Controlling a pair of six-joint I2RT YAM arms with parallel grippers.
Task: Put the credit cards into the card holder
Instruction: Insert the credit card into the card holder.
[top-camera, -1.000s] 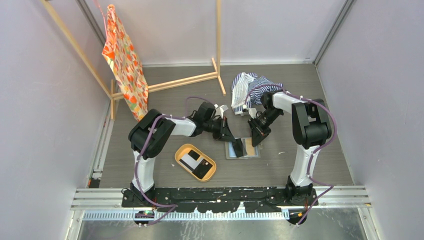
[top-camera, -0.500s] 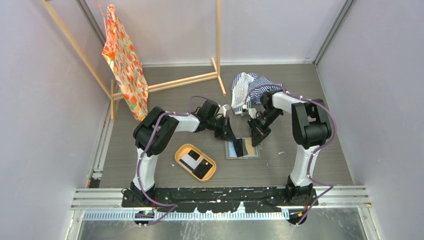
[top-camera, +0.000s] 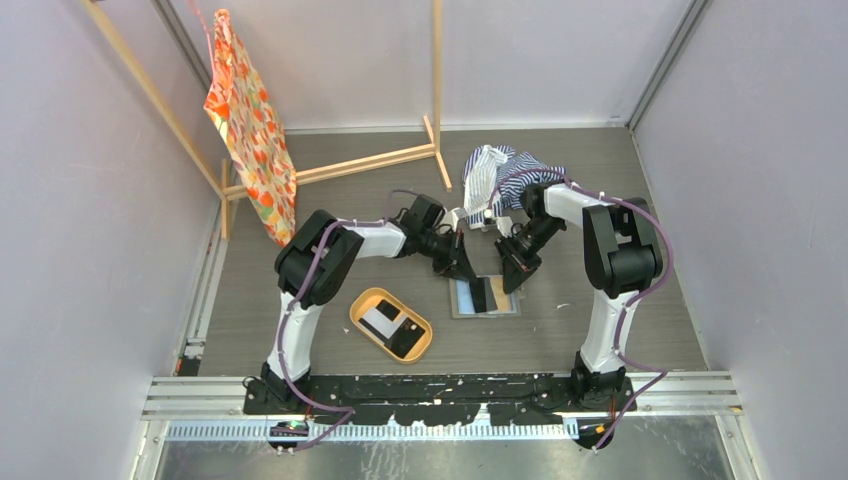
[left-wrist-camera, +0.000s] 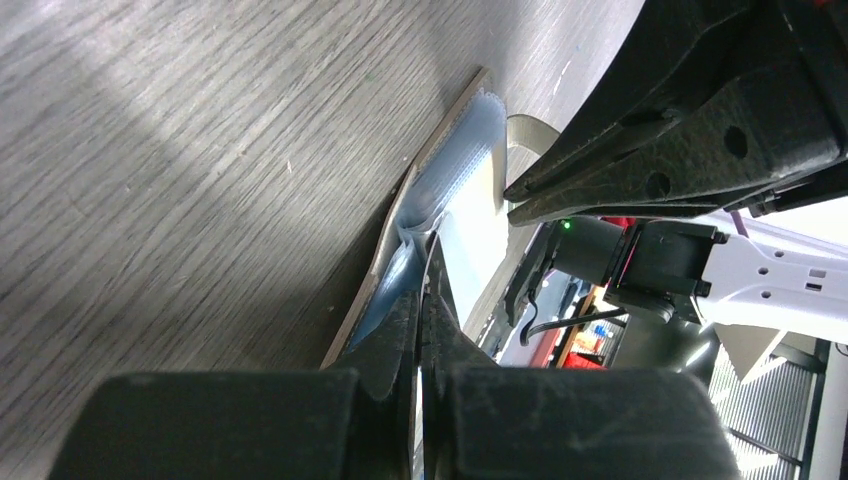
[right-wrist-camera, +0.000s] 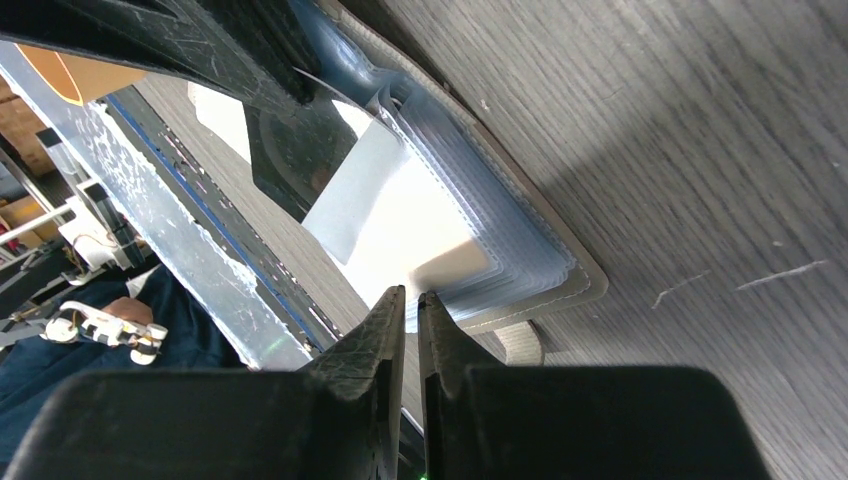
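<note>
Lilac walls enclosed the grey wood-grain table. At its middle the card holder lay open. The closed left gripper pinched a black card. The right gripper, all but closed and gripping nothing visible, touched a clear sleeve's edge. A white credit card and a black credit card lay in the orange tray toward the near edge.

Top view evenly lit, sharp. Wrist views: glare on table, left end effector blurred, dark foreground.

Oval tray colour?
Orange tray; the top view shows it best.
</note>
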